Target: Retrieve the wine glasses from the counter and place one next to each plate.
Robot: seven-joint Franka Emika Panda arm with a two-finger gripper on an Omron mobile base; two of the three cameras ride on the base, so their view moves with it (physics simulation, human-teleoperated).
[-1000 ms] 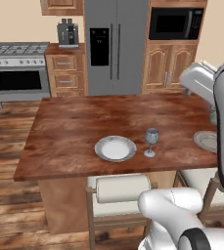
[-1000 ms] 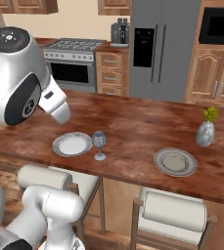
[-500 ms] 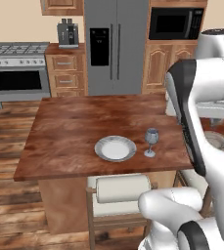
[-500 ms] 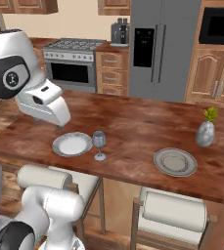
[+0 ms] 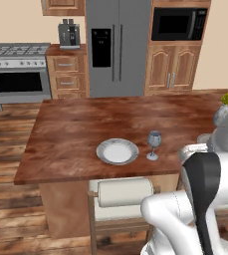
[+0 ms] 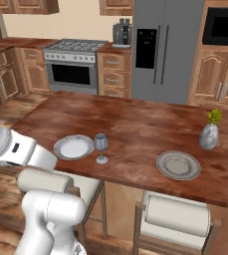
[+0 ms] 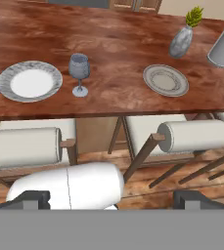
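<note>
One wine glass (image 5: 154, 144) (image 6: 101, 147) (image 7: 79, 73) stands upright on the island top, just right of the left plate (image 5: 117, 151) (image 6: 73, 146) (image 7: 29, 80). The other plate (image 6: 178, 165) (image 7: 166, 80) lies further right with no glass beside it. My gripper (image 7: 111, 199) is open with nothing between its fingers. It hangs low in front of the island, over the stools and well short of the glass. A stretch of the dark counter (image 6: 16, 42) runs along the back left wall.
A grey vase with a plant (image 6: 209, 134) (image 7: 182, 41) stands behind the right plate. Two stools with rolled white backs (image 7: 20, 146) (image 7: 194, 136) are tucked under the island's near edge. Stove (image 6: 75, 64) and fridge (image 6: 160, 50) line the far wall.
My arm has swung down and back from above the island to a low, folded pose near the stools. Glass, plates and vase have not moved.
</note>
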